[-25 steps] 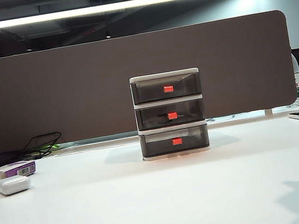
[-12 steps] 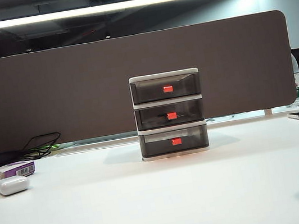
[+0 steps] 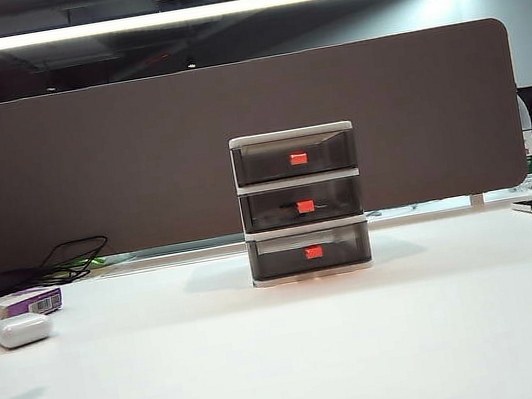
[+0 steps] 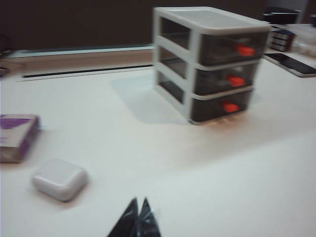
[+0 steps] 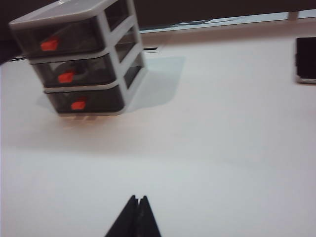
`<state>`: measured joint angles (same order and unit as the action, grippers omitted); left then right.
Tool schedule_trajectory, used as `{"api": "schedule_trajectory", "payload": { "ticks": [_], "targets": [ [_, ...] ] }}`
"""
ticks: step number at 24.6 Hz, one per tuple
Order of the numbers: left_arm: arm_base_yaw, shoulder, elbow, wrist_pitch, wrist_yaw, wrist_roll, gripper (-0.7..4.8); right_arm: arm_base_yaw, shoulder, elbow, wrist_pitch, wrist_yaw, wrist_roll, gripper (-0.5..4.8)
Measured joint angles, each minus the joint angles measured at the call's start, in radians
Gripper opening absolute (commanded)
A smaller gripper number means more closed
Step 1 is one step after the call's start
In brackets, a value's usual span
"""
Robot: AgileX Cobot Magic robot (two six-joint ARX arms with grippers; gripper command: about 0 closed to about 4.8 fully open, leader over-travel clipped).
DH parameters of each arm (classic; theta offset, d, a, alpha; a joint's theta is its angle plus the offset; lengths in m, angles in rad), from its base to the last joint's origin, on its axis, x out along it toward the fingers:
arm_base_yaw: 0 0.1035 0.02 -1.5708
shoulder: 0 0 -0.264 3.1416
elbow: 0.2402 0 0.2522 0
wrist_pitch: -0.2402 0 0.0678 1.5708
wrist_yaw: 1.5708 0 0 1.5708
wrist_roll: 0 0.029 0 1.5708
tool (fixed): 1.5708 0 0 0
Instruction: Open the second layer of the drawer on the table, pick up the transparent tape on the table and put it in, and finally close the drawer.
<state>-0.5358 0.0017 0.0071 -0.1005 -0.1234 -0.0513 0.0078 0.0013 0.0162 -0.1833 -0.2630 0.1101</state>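
The drawer (image 3: 301, 203) sits mid-counter (image 3: 291, 357), all layers shut, tape apparently inside the middle one (dark shape only). Left gripper (image 4: 138, 217) and right gripper (image 5: 136, 215), both clenched empty, hang near the counter's 6 o'clock edge, still drawing back.

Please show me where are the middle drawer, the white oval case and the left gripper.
middle drawer (image 3: 303, 205): exterior view, on its smoky grey front beside the red handle.
white oval case (image 4: 60, 178): left wrist view, on its top face.
left gripper (image 4: 138, 219): left wrist view, between the shut fingertips.
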Motion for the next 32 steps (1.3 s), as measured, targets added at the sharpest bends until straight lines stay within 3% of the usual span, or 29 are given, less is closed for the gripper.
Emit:
{"api": "schedule_trajectory", "payload": {
  "ticks": [5,10,20,27,32],
  "targets": [
    [0.33,0.0,0.0,0.0,0.223,0.013,-0.06,-0.037,0.0,-0.006,0.019,0.02,-0.006,-0.05],
    [0.474,0.0,0.0,0.015,0.235,0.013,-0.06,-0.037,0.0,-0.008,0.023,0.108,-0.011,-0.05],
    [0.545,0.0,0.0,0.137,0.229,0.034,-0.06,-0.037,0.0,-0.008,0.053,0.194,-0.029,-0.05],
    [0.545,0.0,0.0,0.138,0.23,0.035,-0.06,-0.037,0.0,-0.008,0.219,0.21,-0.033,-0.05],
    [0.545,0.0,0.0,0.133,0.229,0.035,-0.06,-0.036,0.0,-0.008,0.23,0.209,-0.058,-0.05]
  ]
}}
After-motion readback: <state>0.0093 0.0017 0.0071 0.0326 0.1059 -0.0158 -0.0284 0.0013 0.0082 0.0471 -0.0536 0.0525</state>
